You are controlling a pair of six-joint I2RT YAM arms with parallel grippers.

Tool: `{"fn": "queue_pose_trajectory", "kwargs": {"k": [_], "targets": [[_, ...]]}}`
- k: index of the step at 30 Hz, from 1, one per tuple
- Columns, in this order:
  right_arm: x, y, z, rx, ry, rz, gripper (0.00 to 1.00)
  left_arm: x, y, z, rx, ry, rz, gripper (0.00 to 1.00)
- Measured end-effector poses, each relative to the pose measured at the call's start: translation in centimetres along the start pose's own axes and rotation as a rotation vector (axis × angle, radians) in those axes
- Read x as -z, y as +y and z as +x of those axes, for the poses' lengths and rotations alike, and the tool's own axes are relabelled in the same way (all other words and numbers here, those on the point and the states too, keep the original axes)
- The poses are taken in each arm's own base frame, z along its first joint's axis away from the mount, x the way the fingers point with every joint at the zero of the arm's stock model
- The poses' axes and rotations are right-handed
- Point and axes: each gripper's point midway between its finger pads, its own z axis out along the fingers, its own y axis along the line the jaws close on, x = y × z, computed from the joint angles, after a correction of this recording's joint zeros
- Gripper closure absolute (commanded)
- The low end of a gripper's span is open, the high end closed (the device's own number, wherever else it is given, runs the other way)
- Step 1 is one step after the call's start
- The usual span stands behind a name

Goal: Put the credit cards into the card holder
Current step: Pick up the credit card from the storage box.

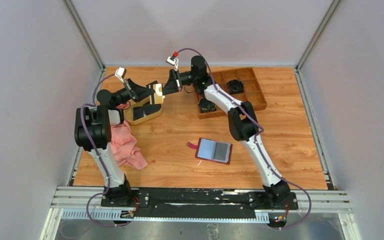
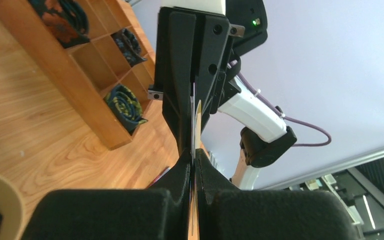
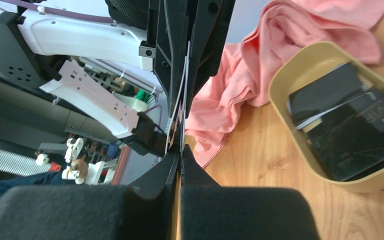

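Handing over a tan-gold credit card [image 1: 157, 93] edge-on above the tan dish [image 1: 141, 121], with left gripper [image 2: 194, 166] and right gripper [image 3: 180, 153] both clenched on it. Noting the card holder [image 1: 214, 150] lying open, well apart, mid-table. Next, probably: releasing one grip, then carrying the card to a pocket.

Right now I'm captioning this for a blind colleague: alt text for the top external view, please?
The left gripper and right gripper meet near a tan dish, both pinching a tan-gold card. The dark red card holder lies open mid-table; a pink cloth lies left, a wooden box rear right.
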Motion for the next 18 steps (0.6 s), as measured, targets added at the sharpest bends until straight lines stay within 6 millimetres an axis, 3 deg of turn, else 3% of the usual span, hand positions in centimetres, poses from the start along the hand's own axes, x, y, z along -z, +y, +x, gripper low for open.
{"fn": "queue_pose_trajectory", "kwargs": {"k": [13,18], "targets": [[-1.8,-8.5,0.2,0.005,-0.153,0.19,1.0,2.3,8.5,-2.2,0.117,-0.043,-0.071,0.95],[-2.1,-10.5,0.5,0.004,-0.183,0.223,1.0,2.7,10.6,-2.4,0.136,-0.027,-0.077,0.93]]}}
